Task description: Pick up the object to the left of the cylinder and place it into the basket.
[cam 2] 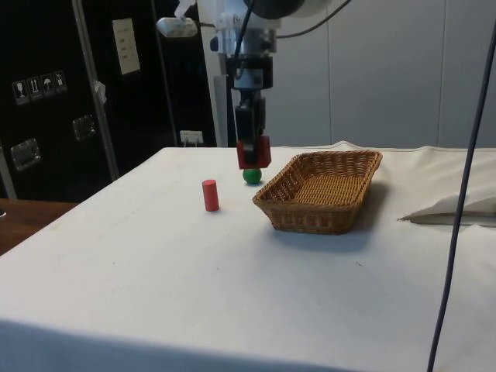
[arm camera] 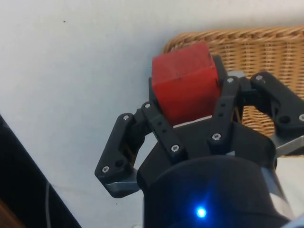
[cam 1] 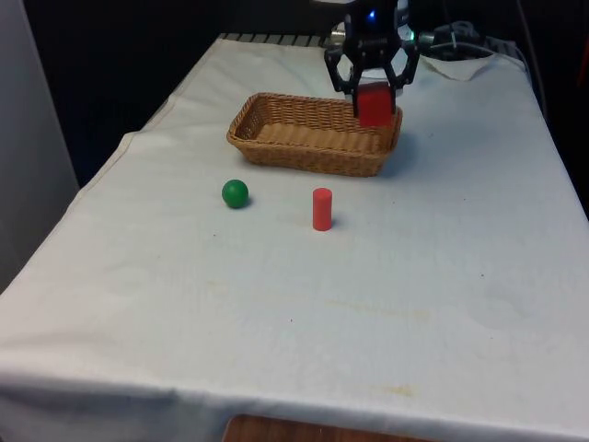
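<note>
My gripper (cam 1: 373, 90) is shut on a red cube (cam 1: 375, 103) and holds it in the air by the end of the wicker basket (cam 1: 304, 158) on the front view's right. The side view puts the cube (cam 2: 253, 153) above the table, just beside the basket's rim (cam 2: 273, 203). In the wrist view the cube (arm camera: 185, 85) sits between the fingers, over a corner of the basket (arm camera: 270, 47). A red cylinder (cam 1: 321, 209) stands upright on the cloth nearer the camera. To its left in the front view lies a green ball (cam 1: 235, 193).
The white cloth is bunched into a fold (cam 1: 465, 66) behind the basket, near the robot. A dark cable (cam 2: 457, 232) hangs down at the side view's right. Open cloth stretches in front of the cylinder and the ball.
</note>
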